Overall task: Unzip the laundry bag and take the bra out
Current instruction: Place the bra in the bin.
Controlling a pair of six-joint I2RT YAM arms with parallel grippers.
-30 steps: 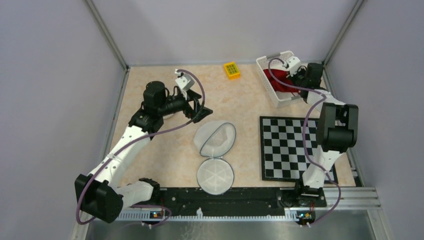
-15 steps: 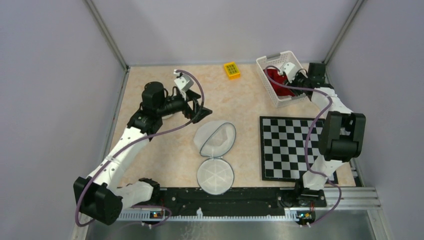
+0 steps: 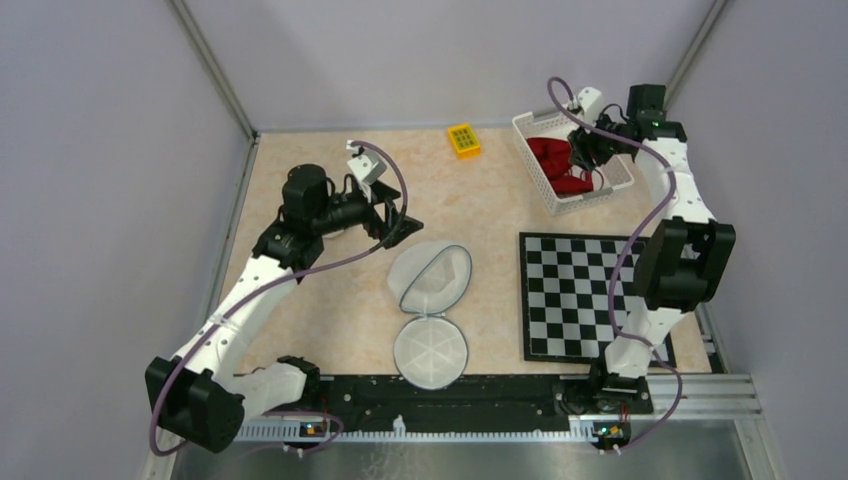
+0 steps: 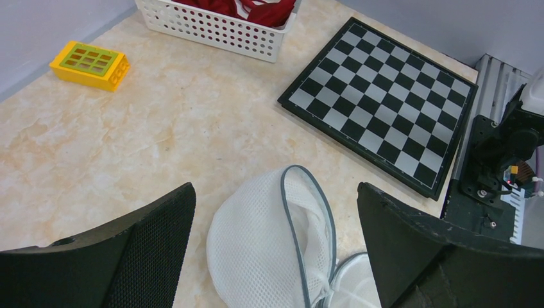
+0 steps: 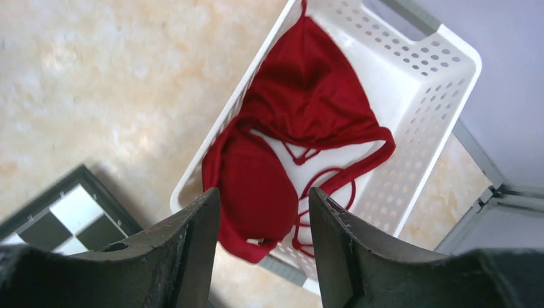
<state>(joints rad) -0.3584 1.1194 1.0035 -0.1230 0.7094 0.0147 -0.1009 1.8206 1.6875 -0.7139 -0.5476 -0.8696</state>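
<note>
Fingers (image 3: 400, 222) on my left arm are spread wide and released, with nothing between them. They hang over the table (image 3: 330, 300) just beyond the far rim of the laundry bag (image 4: 256, 250). That arm runs from its base at the near left edge forward along the left side. It then bends at the wrist so the fingers point right, toward the middle, and tilt down.

Below them the bag lies unzipped: a white mesh dome with a grey zip rim, and its round flap folded open flat on the near side. A yellow block (image 4: 90, 62) with a grid of holes on top sits well beyond, near the far edge. I can read no writing on it.

Right of the bag a black-and-white chessboard (image 4: 385, 96) lies flat, apart from the bag.

At the far right corner stands a white perforated basket (image 5: 442, 83), and the red bra (image 5: 301, 96) lies inside it, cups and straps bunched on the bottom. My right arm rises tall from its base past the board's right edge, and its wrist bends back over the basket. The right fingers (image 3: 583, 152) hover above the bra, parted and holding nothing.
</note>
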